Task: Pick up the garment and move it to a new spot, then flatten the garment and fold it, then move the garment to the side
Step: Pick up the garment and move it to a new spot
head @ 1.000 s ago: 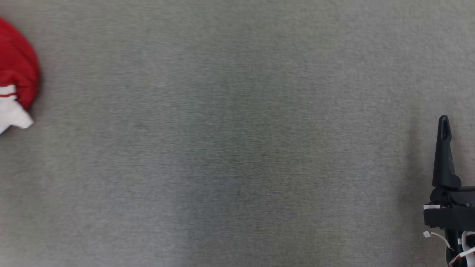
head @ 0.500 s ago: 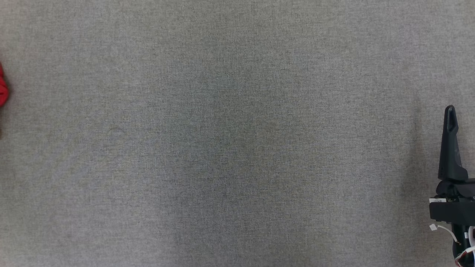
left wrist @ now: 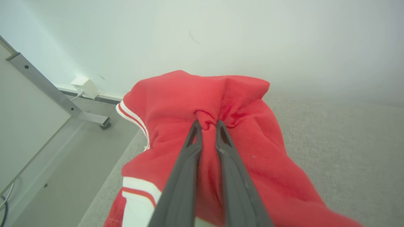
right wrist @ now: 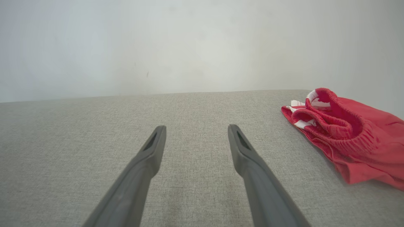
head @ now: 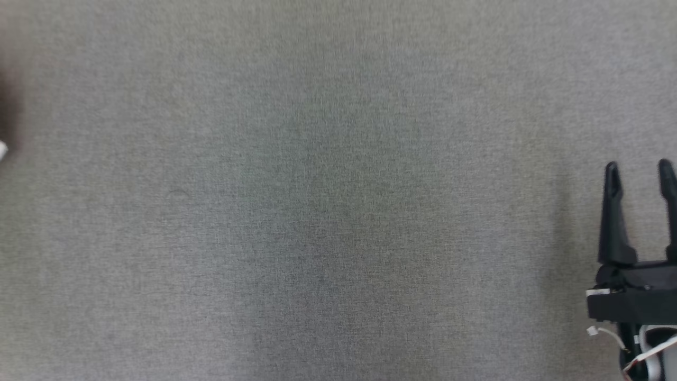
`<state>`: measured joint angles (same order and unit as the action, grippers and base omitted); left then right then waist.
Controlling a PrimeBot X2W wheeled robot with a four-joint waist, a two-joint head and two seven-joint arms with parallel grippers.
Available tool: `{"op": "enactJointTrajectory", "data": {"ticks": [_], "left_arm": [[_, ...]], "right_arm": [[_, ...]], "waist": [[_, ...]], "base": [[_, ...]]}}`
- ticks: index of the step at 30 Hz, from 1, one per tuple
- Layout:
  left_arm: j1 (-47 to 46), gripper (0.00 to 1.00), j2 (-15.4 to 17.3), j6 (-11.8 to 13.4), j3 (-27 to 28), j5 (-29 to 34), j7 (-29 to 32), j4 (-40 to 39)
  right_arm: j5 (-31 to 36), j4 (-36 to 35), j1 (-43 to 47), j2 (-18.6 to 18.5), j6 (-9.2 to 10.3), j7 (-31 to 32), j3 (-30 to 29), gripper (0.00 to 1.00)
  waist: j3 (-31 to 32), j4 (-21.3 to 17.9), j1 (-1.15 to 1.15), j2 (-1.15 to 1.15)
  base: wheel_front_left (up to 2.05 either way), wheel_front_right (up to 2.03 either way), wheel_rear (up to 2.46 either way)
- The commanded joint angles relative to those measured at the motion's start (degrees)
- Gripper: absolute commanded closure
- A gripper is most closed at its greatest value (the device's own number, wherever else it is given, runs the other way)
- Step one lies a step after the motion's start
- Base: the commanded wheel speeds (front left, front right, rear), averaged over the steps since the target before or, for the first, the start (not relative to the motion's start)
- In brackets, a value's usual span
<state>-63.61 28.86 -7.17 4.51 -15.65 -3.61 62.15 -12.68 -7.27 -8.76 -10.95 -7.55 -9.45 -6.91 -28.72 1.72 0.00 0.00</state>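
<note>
My left gripper (left wrist: 207,123) is shut on a bunched fold of the red garment (left wrist: 258,164), which has white stripes and hangs around the fingers over the grey surface's edge. In the head view only a white sliver of cloth (head: 2,151) shows at the far left edge. My right gripper (head: 639,172) stands open at the lower right, low over the bare grey cloth surface (head: 317,185), nothing between its fingers (right wrist: 148,151). In the right wrist view a crumpled red garment with white trim (right wrist: 356,142) lies on the surface to the right of that gripper (right wrist: 196,130).
The left wrist view shows the floor beside the table, a metal frame leg (left wrist: 56,97), a small white box (left wrist: 84,86) at the foot of the pale wall, and a cable at the lower left.
The red and white cloth at the head view's left edge has slid out leftwards, leaving a sliver. The right gripper has shifted left, so both its fingers now show.
</note>
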Motion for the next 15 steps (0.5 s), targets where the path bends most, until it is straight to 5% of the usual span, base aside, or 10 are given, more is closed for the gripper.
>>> {"op": "enactJointTrajectory", "data": {"ticks": [1,8,15], "left_arm": [[-1.2,1.00,0.6,-0.1,-0.1,0.5,-1.7,-0.8],[-5.8,1.00,0.3,-0.2,-3.5,2.0,-7.4,-6.3],[-9.6,1.00,-3.5,-0.2,-10.8,1.5,-5.9,-16.6]], "right_arm": [[-0.3,0.5,0.5,0.4,0.14,-0.4,0.4,0.00],[-1.0,5.2,1.1,2.7,0.15,-2.4,1.9,0.00],[-2.4,9.4,1.8,4.4,0.14,-4.3,2.8,0.00]], "waist": [[2.7,0.2,0.00,0.00],[9.4,-0.7,0.00,0.00],[13.7,-4.8,0.00,0.00]], "base": [[0.00,0.00,0.00],[0.00,0.00,0.00],[0.00,0.00,0.00]]}}
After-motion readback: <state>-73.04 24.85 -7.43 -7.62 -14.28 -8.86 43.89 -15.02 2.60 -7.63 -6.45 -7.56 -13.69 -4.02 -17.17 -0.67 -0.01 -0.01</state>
